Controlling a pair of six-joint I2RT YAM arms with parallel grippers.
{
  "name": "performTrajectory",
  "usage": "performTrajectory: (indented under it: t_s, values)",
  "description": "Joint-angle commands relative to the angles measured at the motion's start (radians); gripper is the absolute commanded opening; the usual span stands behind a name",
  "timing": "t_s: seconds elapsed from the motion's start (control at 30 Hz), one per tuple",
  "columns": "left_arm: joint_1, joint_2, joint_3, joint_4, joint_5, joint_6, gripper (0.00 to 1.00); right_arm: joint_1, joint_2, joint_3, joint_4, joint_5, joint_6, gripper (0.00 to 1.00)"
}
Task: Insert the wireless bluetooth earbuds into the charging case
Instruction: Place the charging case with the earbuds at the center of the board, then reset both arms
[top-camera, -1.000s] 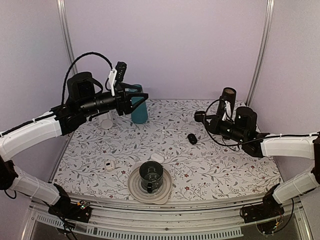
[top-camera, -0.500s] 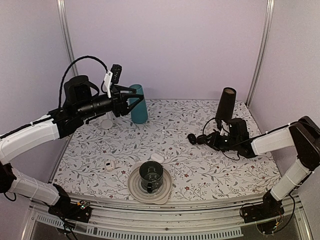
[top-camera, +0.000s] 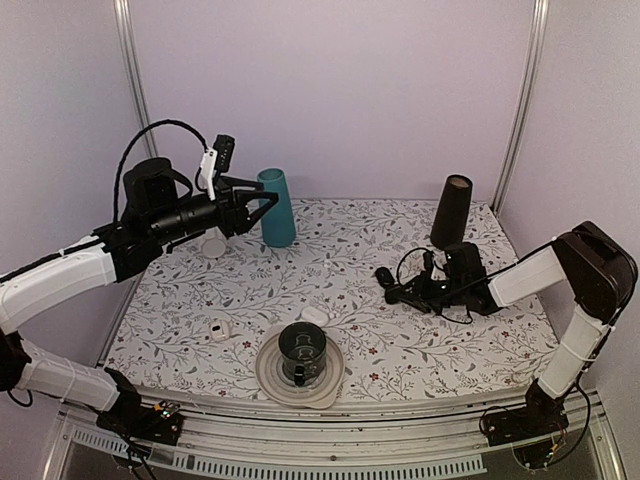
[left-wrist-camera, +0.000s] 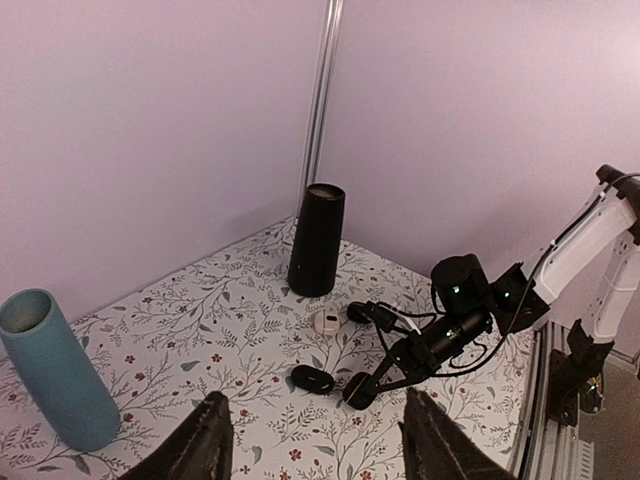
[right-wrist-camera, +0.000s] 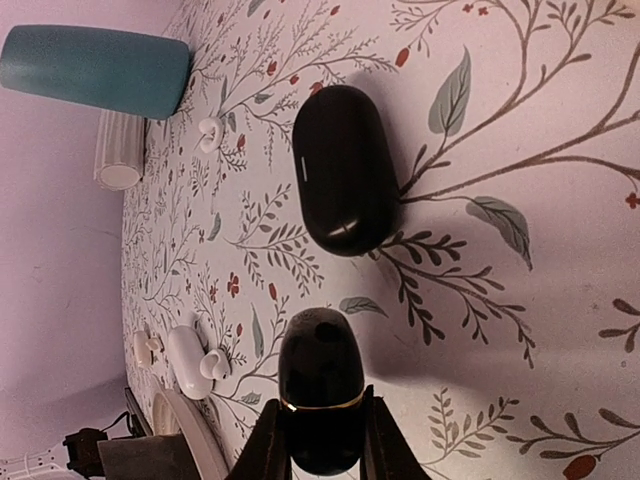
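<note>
My right gripper (right-wrist-camera: 320, 440) is shut on a glossy black oval pod (right-wrist-camera: 320, 385) with a thin gold seam, which looks like the closed charging case. It hangs low over the floral tabletop; whether it touches I cannot tell. Just past it a second black oval pod (right-wrist-camera: 343, 170) lies flat, also closed. From above, the right gripper (top-camera: 392, 294) is right beside that lying pod (top-camera: 383, 273). My left gripper (left-wrist-camera: 320, 445) is open, holds nothing, and hovers high near the teal cylinder (top-camera: 278, 207). Small white pieces that look like earbuds are in view.
A black cylinder (top-camera: 451, 211) stands at the back right. A white plate (top-camera: 270, 385) carrying a dark cup (top-camera: 302, 350) sits front centre. A white case (top-camera: 314, 315), a small white piece (top-camera: 220, 329) and a white ribbed cup (top-camera: 212, 245) lie to the left.
The right arm has come down with its pod, from mid-air to the tabletop beside the lying pod. The left arm has drawn back a little to the left, away from the teal cylinder.
</note>
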Motion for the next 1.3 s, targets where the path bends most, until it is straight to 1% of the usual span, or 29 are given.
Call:
performTrajectory:
  t_s: [0.0, 0.1, 0.33, 0.57, 0.77, 0.93, 1.13, 1.27]
  values:
    - [0.021, -0.016, -0.017, 0.039, 0.016, -0.016, 0.59, -0.006, 0.022, 0.021, -0.009, -0.014, 0.028, 0.13]
    - [0.025, -0.013, -0.02, 0.044, 0.022, -0.023, 0.59, -0.006, 0.035, 0.023, -0.024, -0.013, 0.03, 0.23]
    - [0.029, -0.011, -0.02, 0.048, 0.027, -0.031, 0.59, -0.006, 0.03, 0.029, -0.049, 0.0, 0.029, 0.34]
    - [0.03, -0.01, -0.017, 0.046, 0.032, -0.037, 0.6, -0.006, 0.003, 0.048, -0.1, 0.034, -0.007, 0.54]
    - [0.03, -0.003, -0.015, 0.046, 0.034, -0.044, 0.62, -0.006, -0.032, 0.072, -0.151, 0.068, -0.052, 0.78]
    - [0.032, 0.008, -0.01, 0.047, 0.036, -0.053, 0.68, -0.006, -0.071, 0.09, -0.206, 0.105, -0.09, 0.99]
    - [0.031, 0.02, 0.0, 0.05, 0.039, -0.059, 0.72, -0.005, -0.162, 0.094, -0.239, 0.148, -0.137, 0.99]
    - [0.032, 0.026, 0.0, 0.051, 0.027, -0.066, 0.74, -0.005, -0.26, 0.091, -0.242, 0.19, -0.185, 0.99]
